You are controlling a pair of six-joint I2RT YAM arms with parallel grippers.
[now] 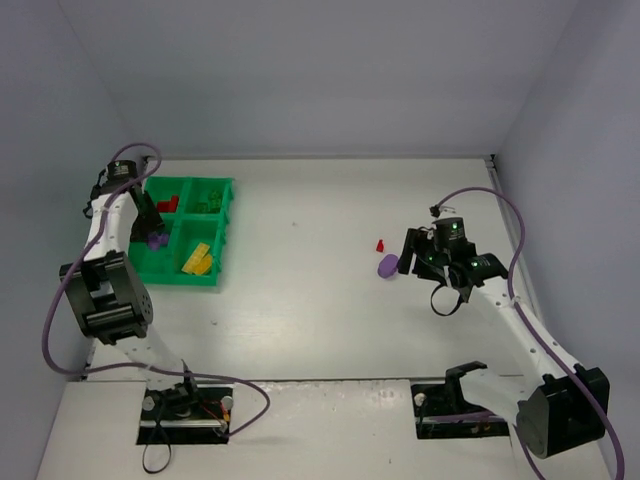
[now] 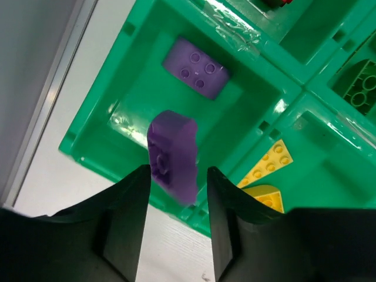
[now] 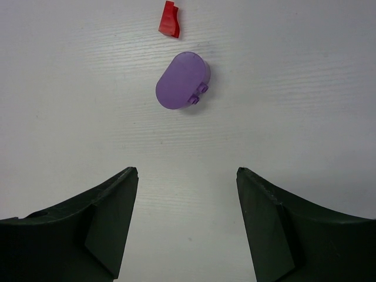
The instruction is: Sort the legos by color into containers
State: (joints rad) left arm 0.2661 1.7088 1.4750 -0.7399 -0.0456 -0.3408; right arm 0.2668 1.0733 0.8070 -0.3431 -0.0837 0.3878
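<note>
While your left gripper [image 1: 150,232] hangs over the tray [image 1: 180,279] in the overhead view, your right gripper [image 1: 410,262] is far nearer the rounded purple brick [image 1: 388,265] out on the table [image 1: 300,320]. Left wrist: narrow jaws bracket a purple wedge [image 2: 173,155] above the compartment holding a flat purple brick [image 2: 195,67]; gripped or freed, you can't tell. Right wrist: jaws wide, the rounded purple brick dead ahead and apart, long axis slanting across them, a red brick [image 3: 170,19] just beyond. Mind that one.

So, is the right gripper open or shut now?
Open. The right gripper has its fingers wide apart with bare table between them; the rounded purple brick lies ahead, untouched.
</note>
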